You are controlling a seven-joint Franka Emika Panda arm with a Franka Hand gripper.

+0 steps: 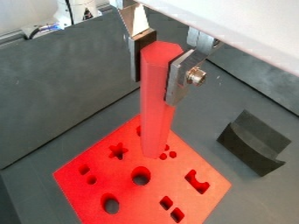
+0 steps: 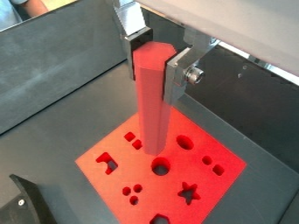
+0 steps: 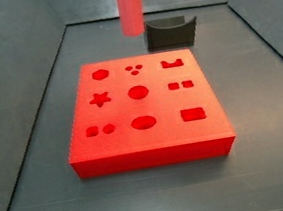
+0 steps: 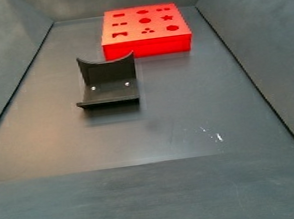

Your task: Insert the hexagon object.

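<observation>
Claw (image 1: 159, 59) clamped on hexagon object (image 1: 156, 101), red peg hanging upright above red block (image 3: 142, 107) | peg clear of block in a side view (image 3: 129, 6) | advice: align flats over matching hole, descend slowly, release only once seated.

peg (image 3: 130, 6): top cut off in side views only | fingers (image 1: 180, 77): tips only | gripper (image 1: 158, 66): body cropped

A dark grey matte floor (image 4: 153, 131) fills a shallow enclosure, bounded by slanted grey side walls (image 3: 20, 86) and a grey back wall (image 3: 81, 4). Soft, even light falls from above, leaving faint pale scuffs on the floor in a side view. Beyond one wall, a bright white surface (image 1: 251, 26) shows in both wrist views.
</observation>
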